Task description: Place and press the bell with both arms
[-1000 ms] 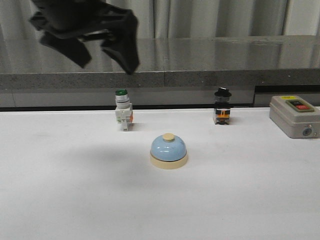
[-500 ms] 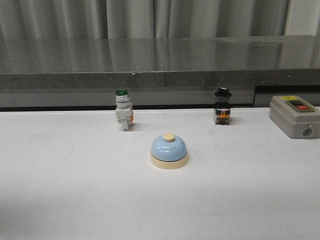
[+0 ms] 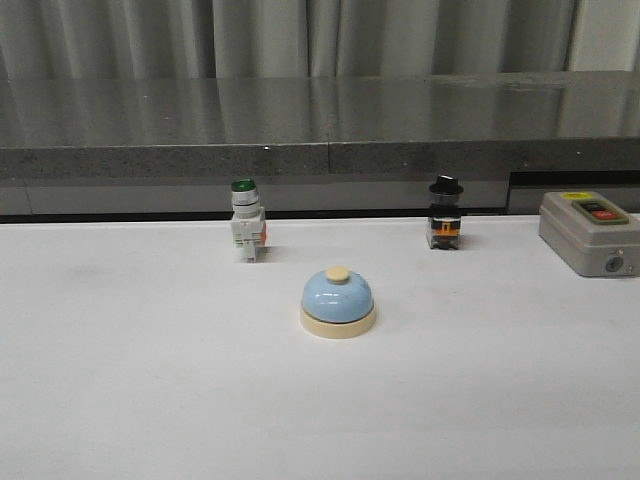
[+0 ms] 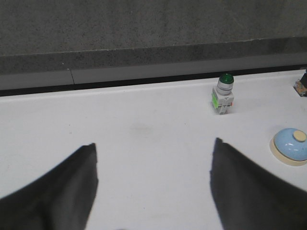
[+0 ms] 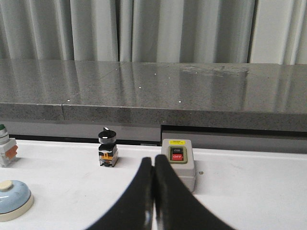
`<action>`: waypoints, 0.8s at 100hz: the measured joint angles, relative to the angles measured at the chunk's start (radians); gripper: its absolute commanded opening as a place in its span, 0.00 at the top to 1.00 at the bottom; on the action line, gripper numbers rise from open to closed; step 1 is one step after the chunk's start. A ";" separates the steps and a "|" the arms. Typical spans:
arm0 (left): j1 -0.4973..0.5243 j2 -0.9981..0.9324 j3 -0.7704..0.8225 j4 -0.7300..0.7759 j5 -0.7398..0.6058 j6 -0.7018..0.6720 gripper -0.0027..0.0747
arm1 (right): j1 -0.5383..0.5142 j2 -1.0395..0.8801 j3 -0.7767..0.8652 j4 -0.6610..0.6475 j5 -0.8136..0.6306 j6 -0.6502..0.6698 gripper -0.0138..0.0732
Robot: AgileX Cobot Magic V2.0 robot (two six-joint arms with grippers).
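From my front camera I see the bell (image 3: pixel 338 301) sitting upright on the white tabletop (image 3: pixel 150 380), near the middle, with nothing touching it: light-blue dome, cream base, cream button on top. Neither arm shows in this view.

Behind the bell and to its left stands the green-capped pushbutton switch (image 3: pixel 246 232); behind and to the right stands a black selector switch (image 3: pixel 445 213) with an orange band. At the right edge of the tabletop sits the grey control box (image 3: pixel 588 232) with its red button. All three are well apart from the bell. A dark stone ledge (image 3: pixel 320 130) runs along the back, with grey curtains (image 3: pixel 300 35) above it.

On my left wrist camera the left gripper (image 4: pixel 153 191) has its jaws spread wide with only bare tabletop between them; the bell (image 4: pixel 290 146) and the green-capped switch (image 4: pixel 223 94) lie off to one side, clear of the fingers (image 4: pixel 62 191).

On my right wrist camera the right gripper (image 5: pixel 153 201) has its jaws pressed together, holding nothing. The grey box (image 5: pixel 178 163) sits just beyond the tips, the selector switch (image 5: pixel 107 148) beside it, and the bell (image 5: pixel 12 199) at the frame's edge.
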 measured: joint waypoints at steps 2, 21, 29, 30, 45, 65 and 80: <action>0.000 -0.003 0.000 0.000 0.000 0.000 0.70 | 0.000 0.000 0.000 0.000 0.000 0.000 0.91; 0.000 -0.010 0.000 0.000 0.000 0.000 0.99 | 0.000 0.000 0.000 0.000 0.000 0.000 0.91; 0.000 -0.010 0.000 0.000 0.000 0.000 0.99 | 0.000 0.000 0.000 0.000 0.000 0.000 0.91; 0.000 -0.010 0.000 0.000 0.000 0.000 0.99 | 0.000 0.000 0.000 0.000 0.000 0.000 0.91; 0.000 -0.010 0.000 0.000 0.000 0.000 0.99 | 0.000 0.000 0.000 0.000 0.000 0.000 0.91; 0.000 -0.010 0.000 -0.001 0.000 0.000 0.99 | 0.000 0.000 0.000 0.000 0.000 0.000 0.91; 0.000 -0.010 0.000 -0.001 0.000 0.000 0.99 | 0.000 0.000 0.000 0.000 0.000 0.000 0.91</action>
